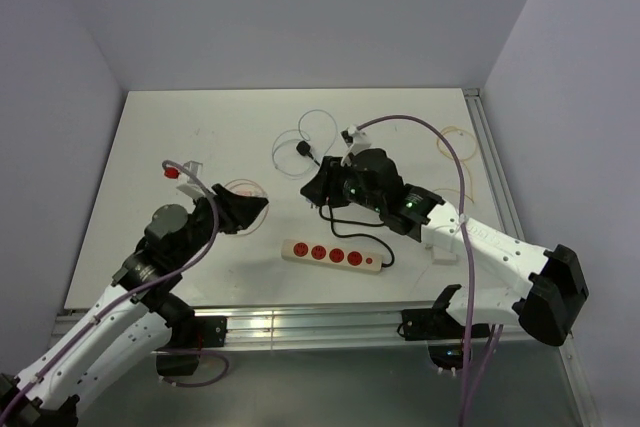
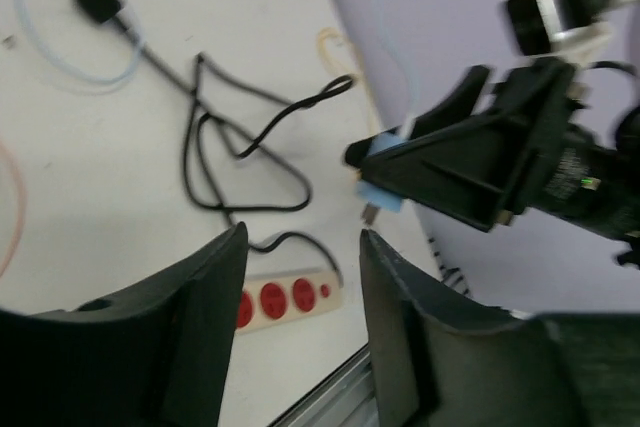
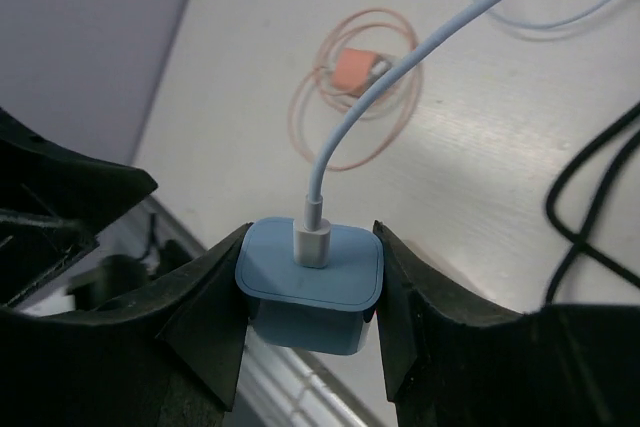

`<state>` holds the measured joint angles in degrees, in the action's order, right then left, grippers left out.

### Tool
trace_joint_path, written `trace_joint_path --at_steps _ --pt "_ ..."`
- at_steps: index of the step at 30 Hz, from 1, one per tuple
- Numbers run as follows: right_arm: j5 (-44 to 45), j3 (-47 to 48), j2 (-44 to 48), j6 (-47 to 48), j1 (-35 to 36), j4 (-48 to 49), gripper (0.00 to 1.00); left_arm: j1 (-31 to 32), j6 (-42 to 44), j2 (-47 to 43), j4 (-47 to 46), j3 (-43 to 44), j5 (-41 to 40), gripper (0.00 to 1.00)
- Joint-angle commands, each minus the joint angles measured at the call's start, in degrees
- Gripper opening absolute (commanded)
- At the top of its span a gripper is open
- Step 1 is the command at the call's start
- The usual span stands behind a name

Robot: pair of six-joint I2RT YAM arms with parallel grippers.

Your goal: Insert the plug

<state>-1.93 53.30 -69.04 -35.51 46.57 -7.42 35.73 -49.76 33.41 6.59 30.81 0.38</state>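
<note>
The plug is a light-blue charger cube (image 3: 310,282) with a white cable (image 3: 400,77) running from its top. My right gripper (image 3: 310,297) is shut on the cube's two sides and holds it above the table. In the left wrist view the cube (image 2: 380,182) hangs prongs down, above and to the right of the power strip. The beige power strip (image 1: 335,255) with red sockets lies near the front edge, also in the left wrist view (image 2: 285,299). My right gripper (image 1: 318,187) hovers behind the strip. My left gripper (image 1: 245,209) is open and empty left of the strip, its jaws (image 2: 300,287) wide apart.
The strip's black cord (image 1: 350,222) loops behind it to a black plug (image 1: 303,153). White cable loops (image 1: 310,132) lie behind that. Orange cable coils lie under my left gripper (image 1: 245,192) and at the back right (image 1: 455,142). A red-tipped item (image 1: 170,173) is part of my left arm's wrist mount.
</note>
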Motion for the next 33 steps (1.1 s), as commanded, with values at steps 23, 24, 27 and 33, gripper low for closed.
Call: trace_joint_path --at_steps 23,24,27,33 --pt "6.42 9.54 -1.8 -37.62 8.28 6.46 0.0 7.08 15.04 4.73 -29.62 -2.51 7.88 0.56" --pt "6.42 10.07 -2.15 -37.18 8.54 6.02 0.0 7.08 14.95 5.0 -29.79 -2.42 7.97 0.53" --pt "4.58 10.25 -2.86 -37.44 8.89 6.54 0.0 7.25 14.43 5.7 -30.76 -2.42 7.53 0.52" --pt "3.87 10.07 -3.3 -36.66 9.86 7.16 0.0 7.25 13.99 7.55 -29.0 -1.1 5.16 0.43"
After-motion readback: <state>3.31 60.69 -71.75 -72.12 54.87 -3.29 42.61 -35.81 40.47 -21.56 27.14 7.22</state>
